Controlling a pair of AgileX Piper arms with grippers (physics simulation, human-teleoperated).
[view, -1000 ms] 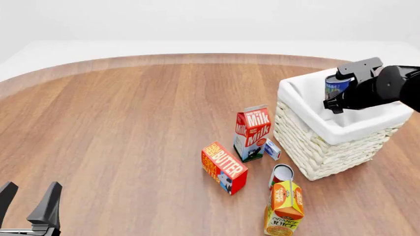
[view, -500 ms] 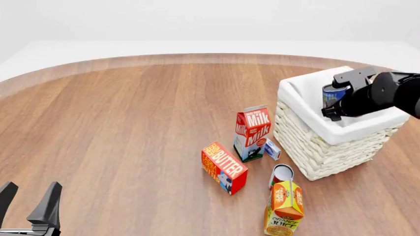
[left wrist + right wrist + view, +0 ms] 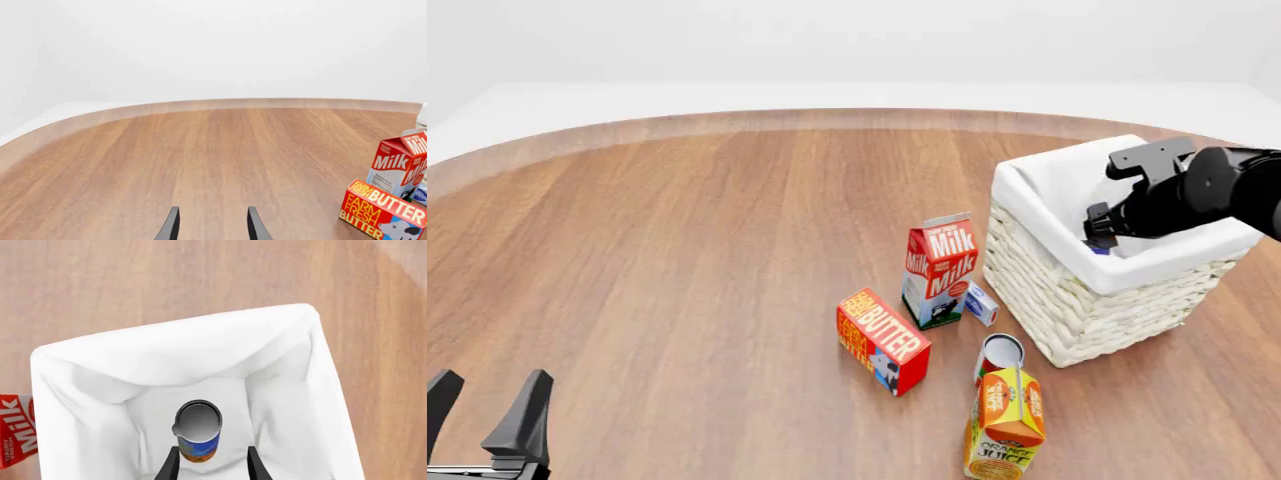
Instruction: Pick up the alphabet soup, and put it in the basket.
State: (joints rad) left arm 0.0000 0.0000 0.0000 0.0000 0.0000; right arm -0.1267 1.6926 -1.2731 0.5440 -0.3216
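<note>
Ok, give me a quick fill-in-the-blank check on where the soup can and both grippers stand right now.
1. The alphabet soup sits inside the ____.
2. The right gripper above the can is ____.
3. The left gripper holds ____.
4. The carton standing closest to the basket is the ____ carton.

Missing words: basket; open; nothing; milk

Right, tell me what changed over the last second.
The right claw sank lower over the basket, taking the soup can down inside. In the right wrist view the can now stands on the liner, its fingers apart on either side, so it looks let go. The left claw, milk carton, butter box and juice carton stayed put.
</note>
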